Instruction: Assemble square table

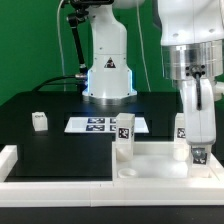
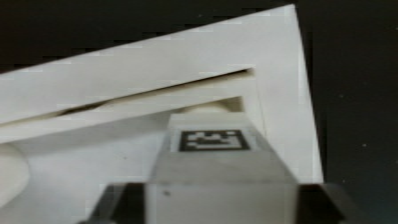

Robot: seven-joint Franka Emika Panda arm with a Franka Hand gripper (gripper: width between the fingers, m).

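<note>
The square table top, a white tray with a raised rim, lies at the front on the exterior view's right. One white tagged leg stands upright at its far left corner. My gripper is shut on a second tagged leg and holds it upright at the top's near right corner. In the wrist view this leg sits between my dark fingers, over a corner of the white top. A third small leg lies on the black table at the left.
The marker board lies flat in the middle in front of the robot base. A long low white border rail runs along the table's front and left edges.
</note>
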